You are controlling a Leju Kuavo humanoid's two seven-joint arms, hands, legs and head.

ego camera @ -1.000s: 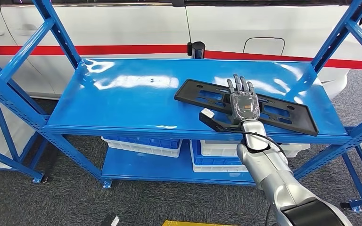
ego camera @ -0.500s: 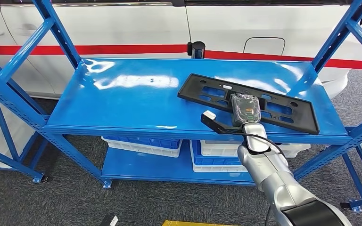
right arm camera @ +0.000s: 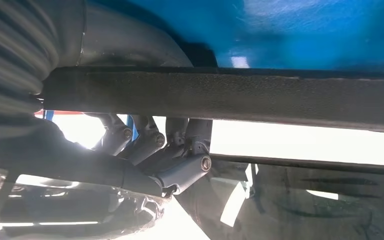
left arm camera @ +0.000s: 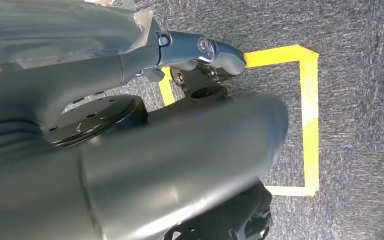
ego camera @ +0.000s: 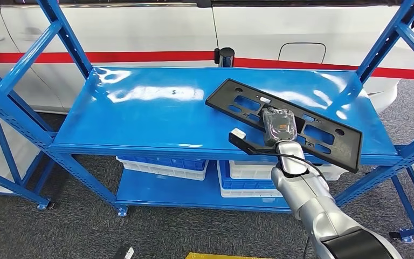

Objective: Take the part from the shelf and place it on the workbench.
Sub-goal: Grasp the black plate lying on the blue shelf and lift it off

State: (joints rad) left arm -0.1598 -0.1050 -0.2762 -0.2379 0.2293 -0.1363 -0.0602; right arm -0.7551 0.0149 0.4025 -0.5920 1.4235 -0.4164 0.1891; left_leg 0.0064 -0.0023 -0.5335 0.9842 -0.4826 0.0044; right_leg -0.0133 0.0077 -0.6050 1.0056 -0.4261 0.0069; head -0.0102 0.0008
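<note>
- our right hand (ego camera: pixel 278 126) has its fingers curled around the near long edge of the part (ego camera: pixel 285 120), a flat black plate with cut-outs, and grips it at about the middle of its length.
- in the right wrist view the fingers (right arm camera: pixel 180 150) wrap under the part's dark edge (right arm camera: pixel 230 97), thumb on the other side, so we judge the hold firm.
- the part sits over the right half of the shelf (ego camera: pixel 151 116), tilted: its near right end juts past the shelf's front lip, and it looks lifted at least partly off the blue top, though we cannot tell if the far edge touches.
- our left hand (left arm camera: pixel 200 55) hangs over grey carpet with yellow tape (left arm camera: pixel 307 115); whether it is spread or closed we cannot tell, and nothing seems to be in it.
- done, as we judge it: the grasp and the start of the lift.
- left: clear the part off the shelf, carry it to the workbench and set it down.
</note>
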